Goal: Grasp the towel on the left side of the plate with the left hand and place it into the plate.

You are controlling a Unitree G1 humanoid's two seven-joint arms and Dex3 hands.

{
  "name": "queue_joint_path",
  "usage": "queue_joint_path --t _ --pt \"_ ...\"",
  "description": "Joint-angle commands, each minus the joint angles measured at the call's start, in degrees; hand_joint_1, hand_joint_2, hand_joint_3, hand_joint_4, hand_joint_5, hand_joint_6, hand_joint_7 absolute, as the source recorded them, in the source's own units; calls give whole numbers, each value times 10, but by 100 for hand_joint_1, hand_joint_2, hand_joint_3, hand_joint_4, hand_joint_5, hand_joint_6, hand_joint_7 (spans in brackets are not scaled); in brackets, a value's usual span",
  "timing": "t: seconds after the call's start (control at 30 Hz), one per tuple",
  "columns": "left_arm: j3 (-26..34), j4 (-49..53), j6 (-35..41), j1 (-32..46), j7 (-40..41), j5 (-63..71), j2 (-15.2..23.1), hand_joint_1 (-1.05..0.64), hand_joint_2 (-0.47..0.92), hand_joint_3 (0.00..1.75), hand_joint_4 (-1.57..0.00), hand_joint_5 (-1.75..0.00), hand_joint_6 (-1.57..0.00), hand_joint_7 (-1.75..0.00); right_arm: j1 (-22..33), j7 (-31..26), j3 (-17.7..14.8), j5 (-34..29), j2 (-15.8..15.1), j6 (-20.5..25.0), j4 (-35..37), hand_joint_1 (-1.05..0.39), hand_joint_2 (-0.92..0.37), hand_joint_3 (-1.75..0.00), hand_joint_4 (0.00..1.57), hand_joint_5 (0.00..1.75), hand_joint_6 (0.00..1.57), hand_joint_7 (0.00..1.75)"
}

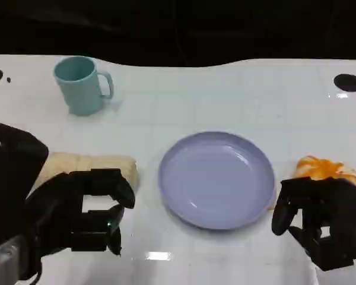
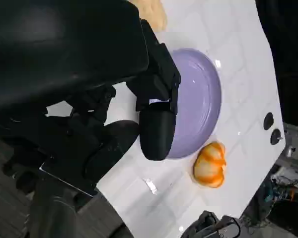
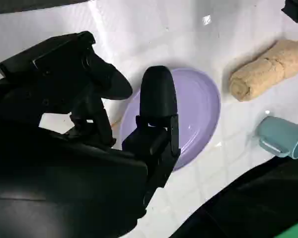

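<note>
The towel (image 1: 86, 168) is a beige roll of soft terry cloth lying on the white table (image 1: 225, 95) just left of the plate (image 1: 217, 179), its long axis running left to right, its right end close beside the plate's left rim without clearly touching it. The left hand (image 1: 86, 211) sits on the near side of the roll, fingers nearly closed and curved with nothing between them, so it holds nothing; its upper fingers overlap the towel's near edge in the head view, but I cannot tell whether they touch the cloth or hover over it. The towel therefore lies just beyond the hand, toward the far side, and the grasp looks to need a short reach away from the robot, closing across the roll's short width.

The right hand (image 1: 320, 219) lies near the plate's right rim, fingers loosely curled and gripping nothing, much farther from the towel than the left.

The plate is lavender, round, shallow and glossy, and nothing lies in it. An orange, ribbed, pumpkin-like object (image 1: 326, 168) rests to its right. A pale teal mug (image 1: 80, 84) with 1 handle stands upright at the far left.
</note>
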Motion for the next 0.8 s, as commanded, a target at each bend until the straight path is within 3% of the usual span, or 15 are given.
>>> queue_joint_path --t 0.03,0.8 --pt "3 6 -9 -6 0 0 14 -10 56 124 -81 -175 -73 -159 -2 -1 0 1 -4 -6 3 0 -57 -108 72 174 70 144" --pt "2 8 -14 -6 2 -3 17 -9 55 125 -81 -175 -73 -158 -3 -1 3 -5 -6 -11 3 0 -56 -108 72 174 70 141"
